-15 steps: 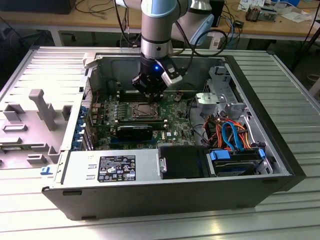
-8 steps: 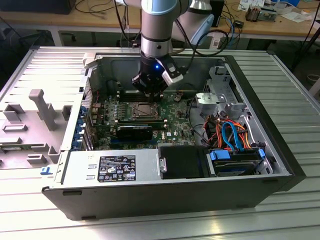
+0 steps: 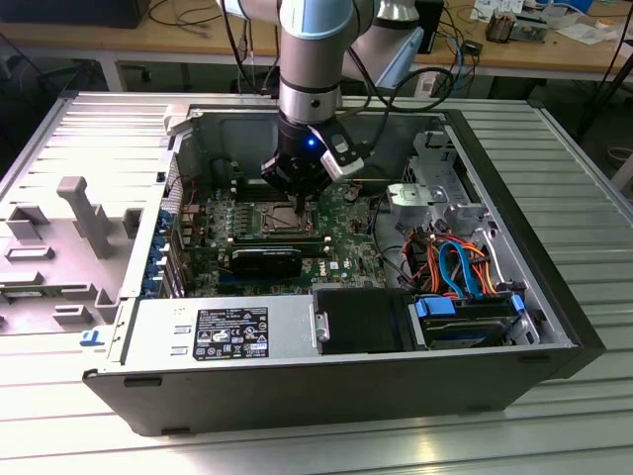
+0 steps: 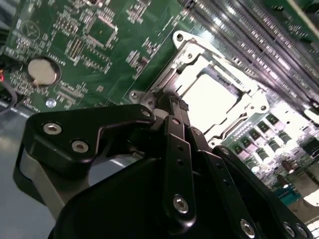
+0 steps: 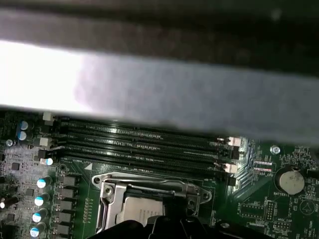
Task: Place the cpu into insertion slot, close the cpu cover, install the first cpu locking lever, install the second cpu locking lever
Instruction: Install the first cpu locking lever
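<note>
From the exterior view you get the whole open computer case (image 3: 534, 297) lying on its side, with the arm standing straight down over the green motherboard (image 3: 341, 247) and its gripper (image 3: 302, 206) just above the insertion slot (image 3: 280, 220), near the picture's middle. The second wrist view gives you what that one cannot: the gripper (image 4: 175, 105) fingers (image 4: 172, 149) are pressed together, their tips at the corner of the cpu cover (image 4: 199, 59), with nothing visibly held. The cpu (image 4: 212, 94) sits flat in the slot, its pale square top facing up through the cover's window, the cover lying closed over it; being square, it has no long axis. In the first wrist view you see the cpu cover (image 5: 149, 186) at six o'clock and the long memory slots (image 5: 144, 144) running nine to three o'clock above it. A round coin battery (image 5: 290, 180) sits at four o'clock.
</note>
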